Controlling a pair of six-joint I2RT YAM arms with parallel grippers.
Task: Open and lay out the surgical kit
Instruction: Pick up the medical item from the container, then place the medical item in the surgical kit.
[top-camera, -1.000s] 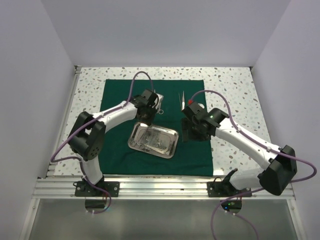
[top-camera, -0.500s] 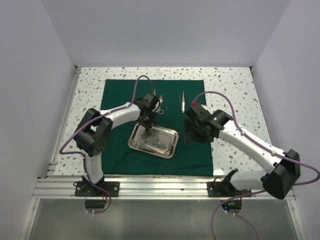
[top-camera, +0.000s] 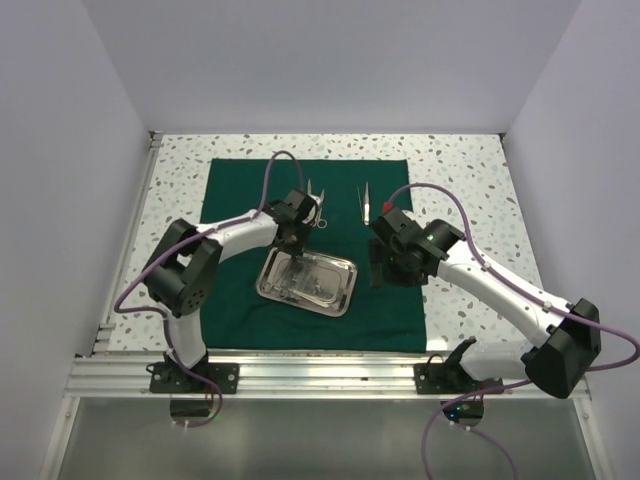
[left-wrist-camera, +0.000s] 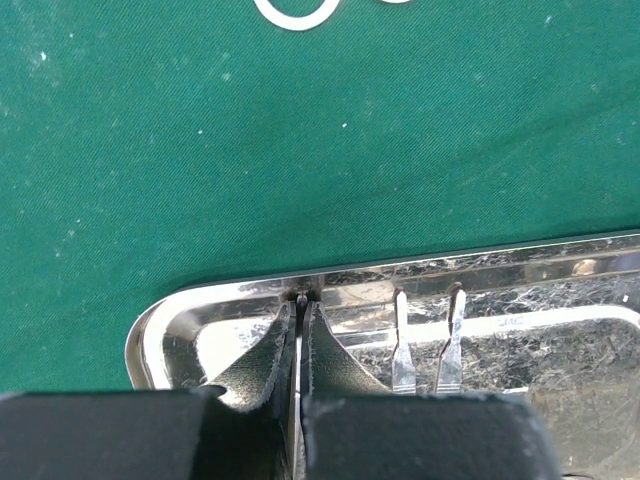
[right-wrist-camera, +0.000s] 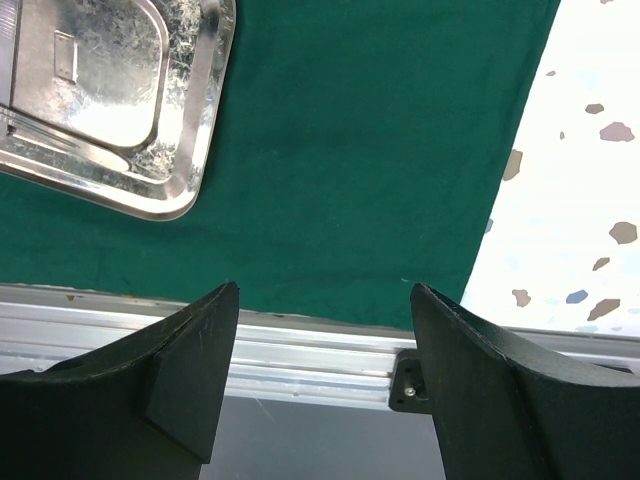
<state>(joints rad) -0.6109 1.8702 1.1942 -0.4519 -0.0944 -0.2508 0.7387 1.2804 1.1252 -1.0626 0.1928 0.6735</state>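
The shiny rectangular steel tray with rounded corners is observed on the dark green cloth wrap spread over the speckled bench, with the left tool pressed together inside its far rim and the right tool held wide apart over the cloth.

Cloth: dark green woven fabric, matt, flecked with lint. Tray on it: polished steel, mirror-bright, finely scratched. Instruments in tray: bright bare metal. Left gripper: matt black, plastic-looking. Table: smooth, speckled white.
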